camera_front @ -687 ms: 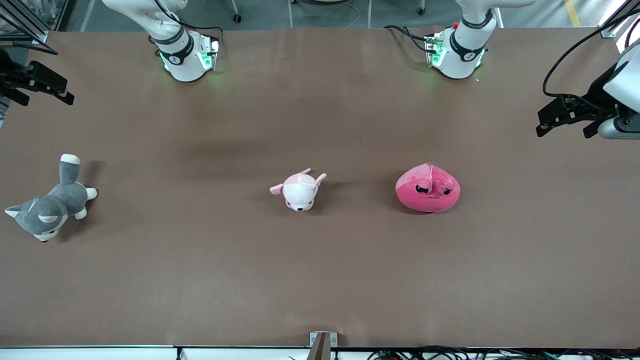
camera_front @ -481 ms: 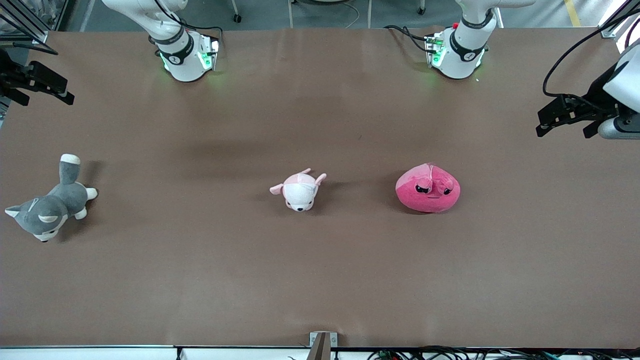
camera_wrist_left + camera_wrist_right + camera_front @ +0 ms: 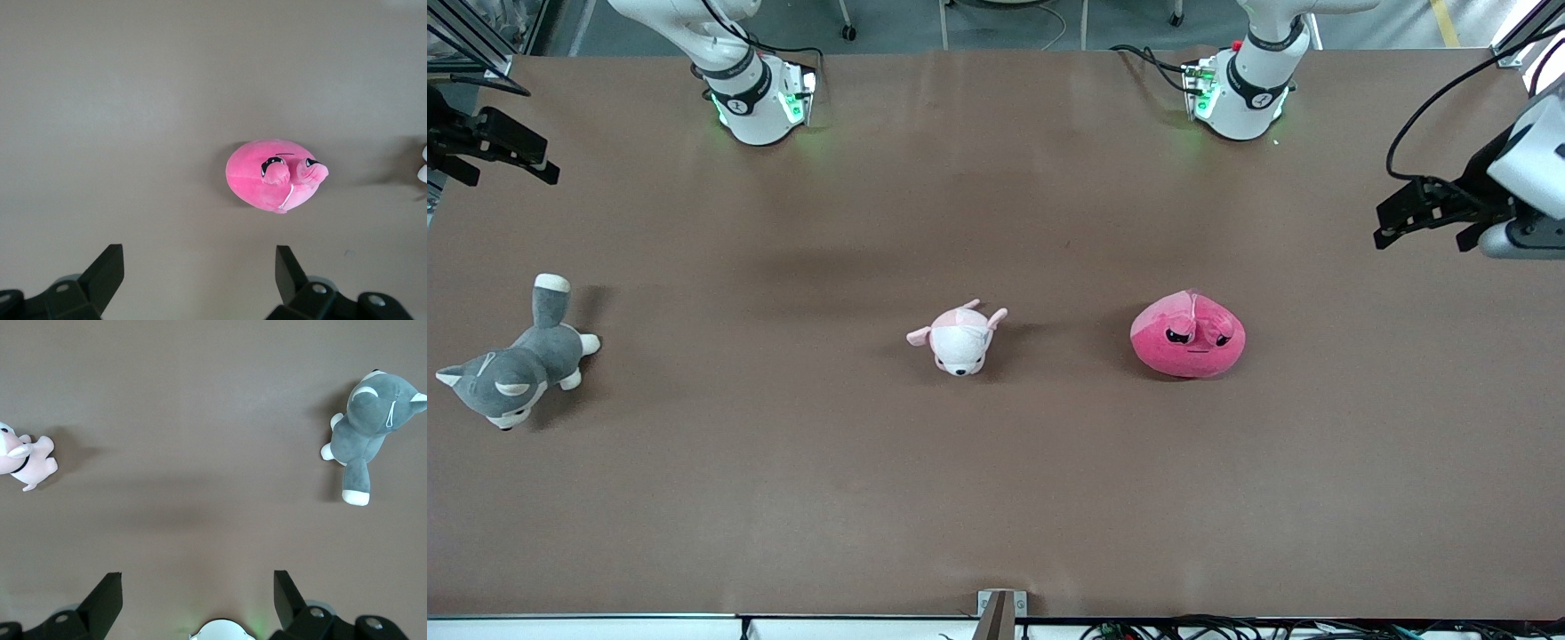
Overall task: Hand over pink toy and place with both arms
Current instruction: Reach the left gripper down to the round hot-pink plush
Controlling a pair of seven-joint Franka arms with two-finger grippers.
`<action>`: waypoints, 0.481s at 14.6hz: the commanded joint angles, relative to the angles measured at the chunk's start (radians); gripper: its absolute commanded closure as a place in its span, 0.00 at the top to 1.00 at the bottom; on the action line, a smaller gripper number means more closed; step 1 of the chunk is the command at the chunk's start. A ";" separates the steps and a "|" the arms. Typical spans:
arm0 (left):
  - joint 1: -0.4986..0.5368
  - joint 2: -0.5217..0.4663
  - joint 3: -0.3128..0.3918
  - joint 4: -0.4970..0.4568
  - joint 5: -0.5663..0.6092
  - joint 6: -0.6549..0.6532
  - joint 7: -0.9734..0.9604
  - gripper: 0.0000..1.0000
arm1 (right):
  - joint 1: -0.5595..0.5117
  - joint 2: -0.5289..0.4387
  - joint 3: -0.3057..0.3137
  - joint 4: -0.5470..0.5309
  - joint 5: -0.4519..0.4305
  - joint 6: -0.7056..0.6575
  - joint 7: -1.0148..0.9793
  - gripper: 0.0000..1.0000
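**Handover job: nothing picked up yet**

Since the deep magenta, rounded blob-shaped plush toy with sleepy black eyes [image 3: 1188, 337] was sitting untouched on the brown table [image 3: 996, 498], basically none of the task could be counted as done. It was found toward the left arm's end of the table, well apart from both grippers, with a small white and pale-pink plush animal [image 3: 959, 339] beside it toward the middle and a grey-and-white plush dog [image 3: 511, 371] lying out at the right arm's end.

The black two-finger left gripper [image 3: 1416, 212] was held up in the air over the table's edge at its own end, fingers spread wide and nothing gripped; in the left wrist view the pink toy [image 3: 275, 175] was beyond the tips of the open fingers [image 3: 107, 270]. The black right gripper [image 3: 503, 151] was parked over the other edge, also wide open and empty, so that arm looked to be waiting.

Everything was judged to be left: the grasp, the pass between arms, and the placing.
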 commanded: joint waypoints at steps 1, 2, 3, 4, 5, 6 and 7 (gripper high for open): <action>-0.012 0.059 -0.009 0.020 -0.003 0.000 -0.003 1.00 | -0.001 -0.009 -0.005 0.003 -0.001 0.003 -0.002 1.00; -0.015 0.068 -0.013 0.020 -0.003 0.000 -0.005 1.00 | -0.006 0.002 -0.007 0.003 -0.003 0.005 -0.003 1.00; -0.024 0.076 -0.014 0.019 -0.004 0.000 -0.005 1.00 | -0.024 0.012 -0.007 0.003 -0.001 0.012 0.003 1.00; -0.026 0.100 -0.016 0.020 -0.006 0.000 0.015 1.00 | -0.032 0.037 -0.005 0.003 0.001 0.014 0.003 1.00; -0.028 0.126 -0.017 0.020 -0.012 0.000 0.014 1.00 | -0.032 0.071 -0.005 0.004 -0.001 0.014 0.001 1.00; -0.029 0.143 -0.017 0.020 -0.038 0.000 0.005 1.00 | -0.032 0.086 -0.007 0.014 -0.003 0.014 -0.005 1.00; -0.031 0.163 -0.017 0.020 -0.065 0.001 -0.008 0.99 | -0.033 0.095 -0.007 0.015 -0.003 0.025 -0.005 1.00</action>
